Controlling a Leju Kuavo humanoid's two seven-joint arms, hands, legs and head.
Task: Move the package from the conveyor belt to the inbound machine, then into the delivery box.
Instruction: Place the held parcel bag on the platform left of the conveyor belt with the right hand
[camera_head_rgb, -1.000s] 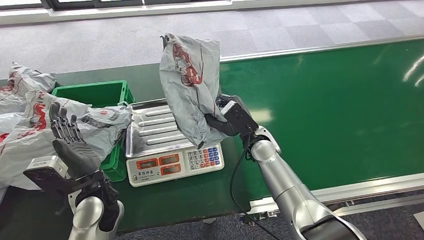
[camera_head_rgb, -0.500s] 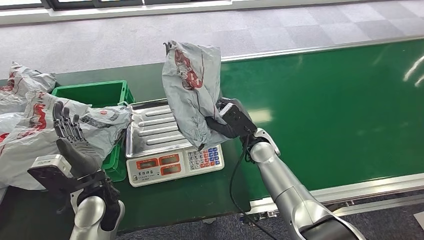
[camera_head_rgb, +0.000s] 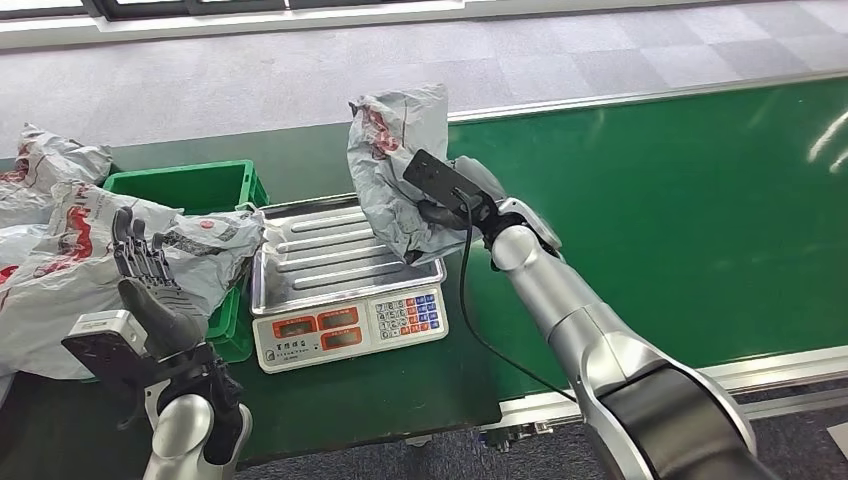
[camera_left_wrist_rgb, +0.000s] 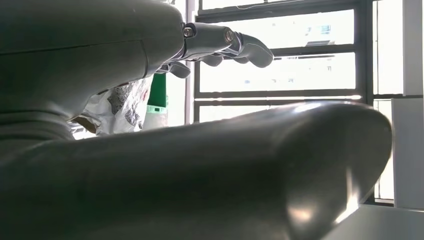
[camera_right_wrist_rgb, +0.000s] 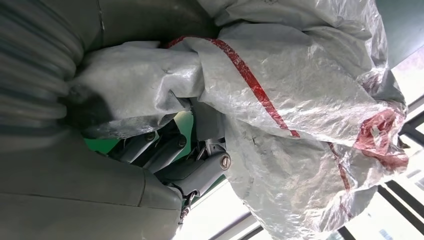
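My right hand (camera_head_rgb: 455, 205) grips a crumpled grey plastic package (camera_head_rgb: 395, 165) with red print, holding it over the far right part of the scale's steel pan (camera_head_rgb: 310, 262). Up close in the right wrist view, the same package (camera_right_wrist_rgb: 300, 100) is bunched between the thumb and the dark fingers (camera_right_wrist_rgb: 165, 150). The scale (camera_head_rgb: 345, 325) with its red displays and keypad stands on the green table left of the conveyor belt (camera_head_rgb: 680, 200). A green box (camera_head_rgb: 195, 185) sits left of the scale. My left hand (camera_head_rgb: 145, 275) is raised with straight, spread fingers and holds nothing.
Several more grey packages (camera_head_rgb: 60, 240) lie piled on and beside the green box at the left. A black cable (camera_head_rgb: 470, 320) hangs from my right wrist just right of the scale. Grey carpet lies beyond the belt, and the belt's metal rail (camera_head_rgb: 700, 385) runs at the near right.
My right hand has turned a little and lowered, tilting the package from upright down toward the pan's far right corner. The left hand has barely moved.
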